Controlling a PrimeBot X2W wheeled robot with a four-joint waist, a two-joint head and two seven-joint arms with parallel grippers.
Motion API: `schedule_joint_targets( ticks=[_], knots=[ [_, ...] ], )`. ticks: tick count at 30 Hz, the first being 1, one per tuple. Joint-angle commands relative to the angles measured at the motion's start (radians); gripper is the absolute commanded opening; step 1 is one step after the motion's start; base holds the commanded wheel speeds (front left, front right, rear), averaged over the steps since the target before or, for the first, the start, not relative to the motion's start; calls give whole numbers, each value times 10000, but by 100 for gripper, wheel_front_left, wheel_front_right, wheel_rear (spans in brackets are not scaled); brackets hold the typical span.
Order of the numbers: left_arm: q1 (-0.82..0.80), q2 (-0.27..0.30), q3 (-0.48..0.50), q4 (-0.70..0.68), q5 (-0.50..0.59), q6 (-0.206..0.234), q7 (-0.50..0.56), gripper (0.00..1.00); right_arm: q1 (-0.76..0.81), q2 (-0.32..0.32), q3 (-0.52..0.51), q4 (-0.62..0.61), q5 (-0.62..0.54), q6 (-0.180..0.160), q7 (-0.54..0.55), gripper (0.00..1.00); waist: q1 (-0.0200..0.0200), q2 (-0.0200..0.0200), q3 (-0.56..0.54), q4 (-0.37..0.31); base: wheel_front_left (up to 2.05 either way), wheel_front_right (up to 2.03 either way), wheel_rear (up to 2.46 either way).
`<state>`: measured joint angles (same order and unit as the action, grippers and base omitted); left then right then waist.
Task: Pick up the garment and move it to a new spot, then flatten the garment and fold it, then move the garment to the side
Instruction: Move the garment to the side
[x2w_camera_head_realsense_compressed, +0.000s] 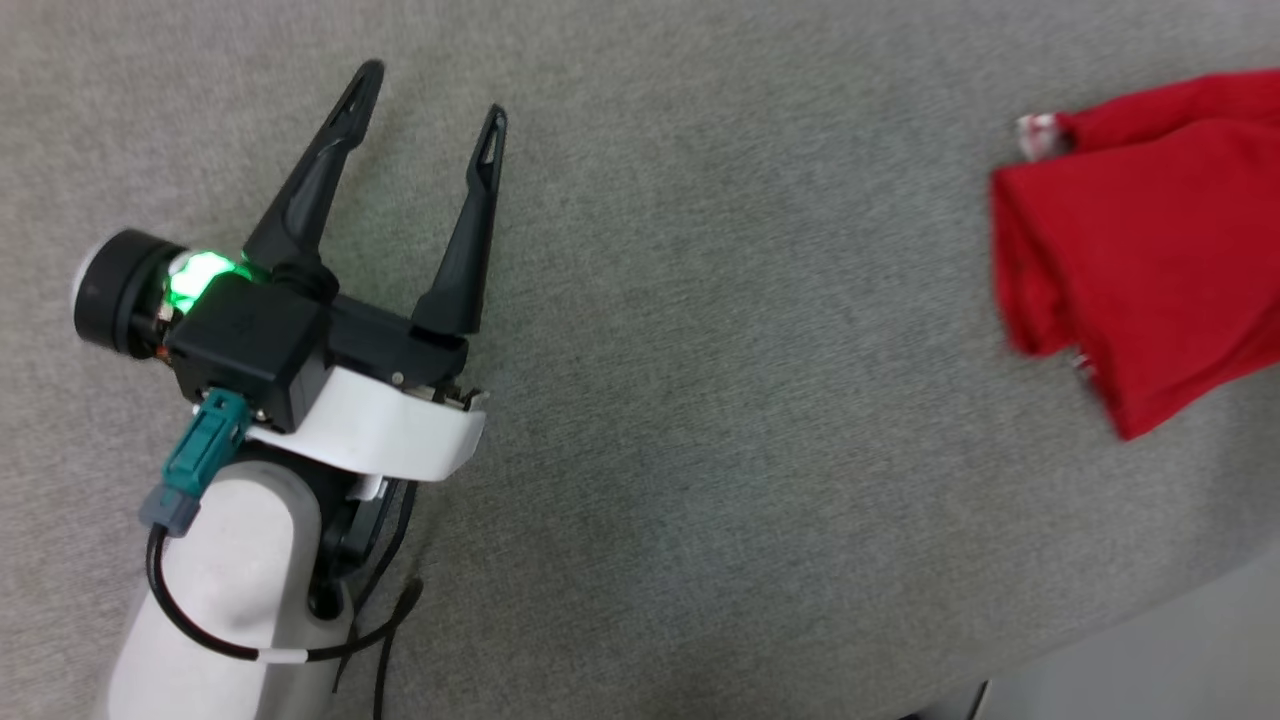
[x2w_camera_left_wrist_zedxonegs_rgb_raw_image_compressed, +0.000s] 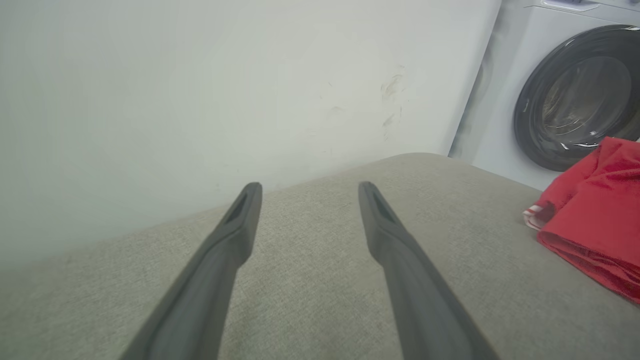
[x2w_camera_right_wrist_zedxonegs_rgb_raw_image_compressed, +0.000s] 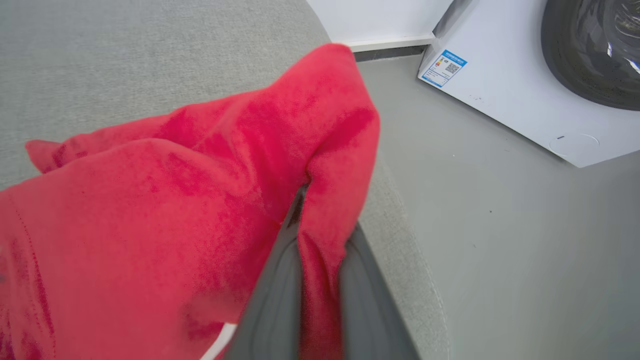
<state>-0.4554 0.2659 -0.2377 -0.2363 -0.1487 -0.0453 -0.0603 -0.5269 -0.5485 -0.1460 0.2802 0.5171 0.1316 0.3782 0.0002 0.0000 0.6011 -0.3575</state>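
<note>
Garment (x2w_camera_head_realsense_compressed: 1150, 250): red shirt, likely soft, light and limp, bunched at the right edge of the grey cushion (x2w_camera_head_realsense_compressed: 700, 400), one fold pinched in the clenched right gripper (x2w_camera_right_wrist_zedxonegs_rgb_raw_image_compressed: 320, 235); left gripper (x2w_camera_head_realsense_compressed: 432, 95) spread, empty; best held by doubled edges.

The red jersey garment (x2w_camera_head_realsense_compressed: 1150, 250) is seen loosely folded on the grey fabric surface (x2w_camera_head_realsense_compressed: 700, 350), a striped cuff (x2w_camera_head_realsense_compressed: 1038, 135) showing, one fold pinched by the right gripper (x2w_camera_right_wrist_zedxonegs_rgb_raw_image_compressed: 320, 235).
</note>
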Motion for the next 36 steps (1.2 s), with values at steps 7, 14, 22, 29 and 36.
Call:
schedule_joint_targets(
  ticks=[7,14,22,29,36],
  knots=[
    [-747,47,-322,-436,135,-196,240,100,-1061,-588,-890,1494,-667,-20,-849,0,-2,0,1266,389,0,0,0],
    [-860,-35,-484,-284,56,-223,133,100,-1523,-120,-1239,2830,-1338,-19,-1599,100,-2,0,1319,596,0,0,0],
    [-467,-149,-497,330,-230,-103,-240,100,-1709,-168,-1944,3626,-2653,-19,-2709,100,-2,0,449,827,0,0,0],
    [405,-524,-481,1230,-628,193,-833,100,-1080,167,-2624,2923,-3903,-19,-3570,100,-2,0,-1109,1152,0,0,0],
    [1491,-862,-242,2059,-1140,526,-1459,100,305,1338,-2613,1227,-4343,-20,-3926,100,-2,0,-2538,1479,0,0,0]
  ],
)
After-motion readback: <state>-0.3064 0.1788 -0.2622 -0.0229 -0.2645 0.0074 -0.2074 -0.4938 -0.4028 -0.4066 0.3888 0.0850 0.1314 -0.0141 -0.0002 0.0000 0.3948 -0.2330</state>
